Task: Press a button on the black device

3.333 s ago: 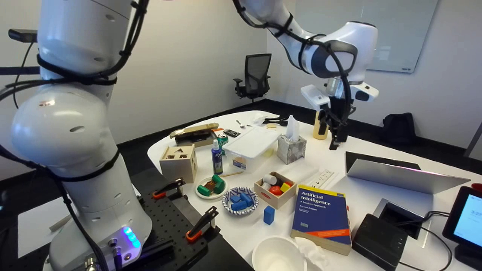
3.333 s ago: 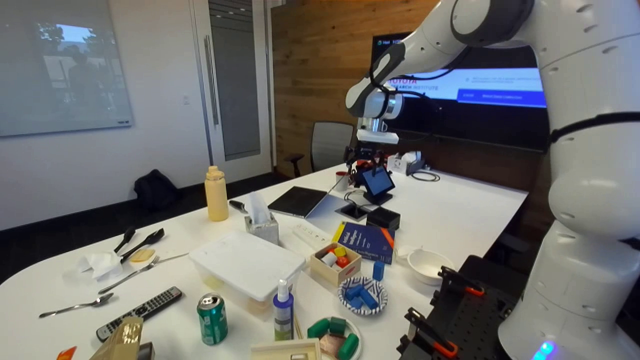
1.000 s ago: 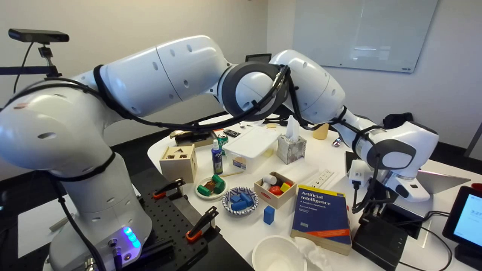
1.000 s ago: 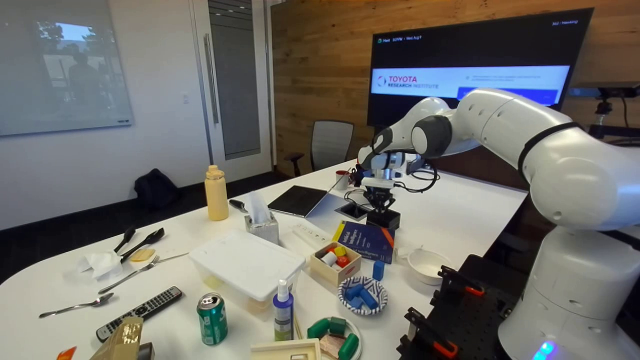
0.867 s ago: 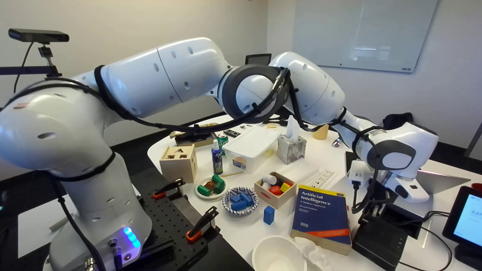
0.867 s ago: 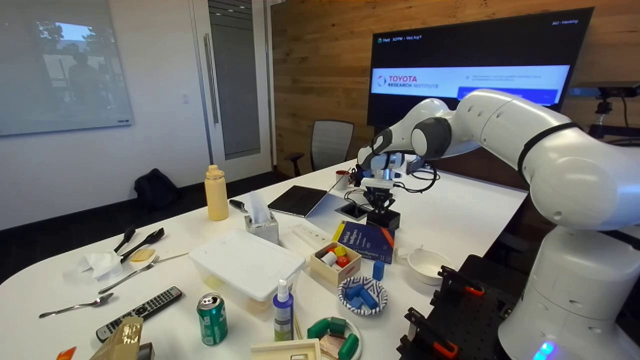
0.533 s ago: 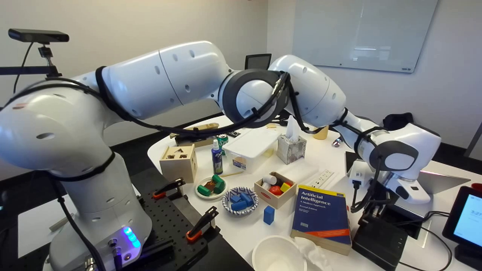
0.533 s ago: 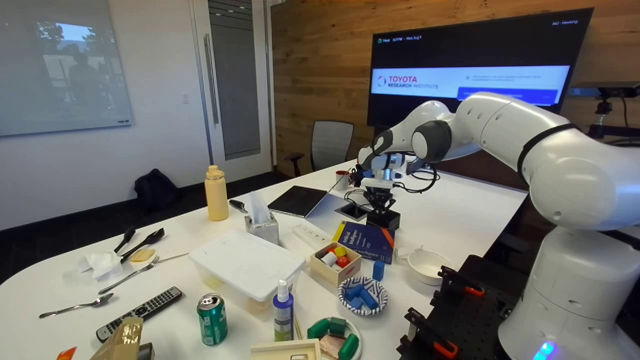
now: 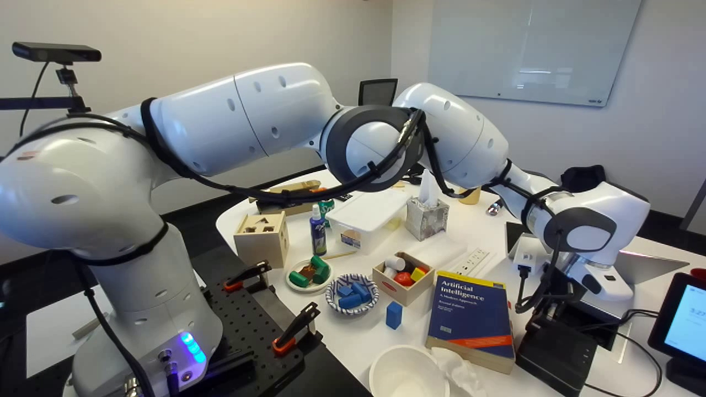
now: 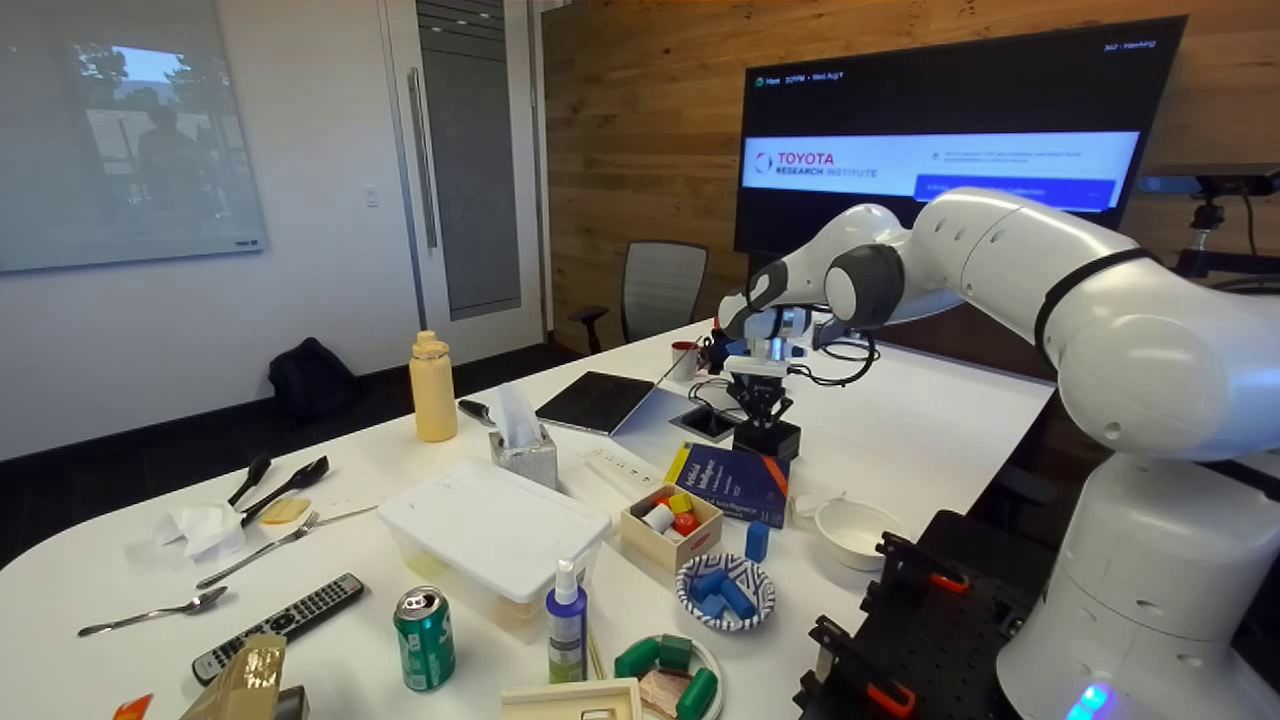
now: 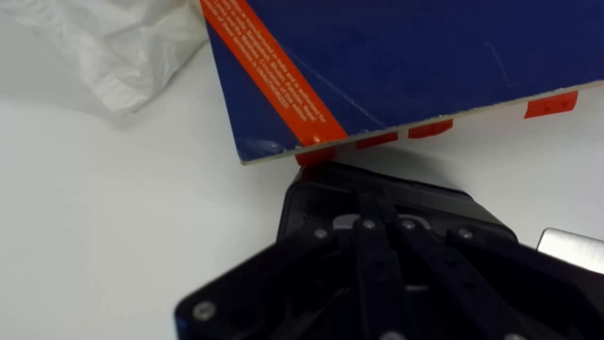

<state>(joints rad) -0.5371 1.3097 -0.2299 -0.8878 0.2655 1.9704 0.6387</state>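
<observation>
Currently the end effector (image 11: 375,194) points down, its fingers (image 11: 368,204) clenched together. Right beneath it — touching or not, one cannot tell — sits the black device (image 9: 557,355) on the counter (image 11: 122,226). Just beside the end effector lies the blue book (image 9: 470,313); a lit screen (image 9: 686,321) stands farther from it.

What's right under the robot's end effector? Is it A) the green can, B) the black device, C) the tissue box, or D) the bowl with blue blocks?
B: in both exterior views the end effector points down at the top of the black device, and the wrist view shows it there too.
</observation>
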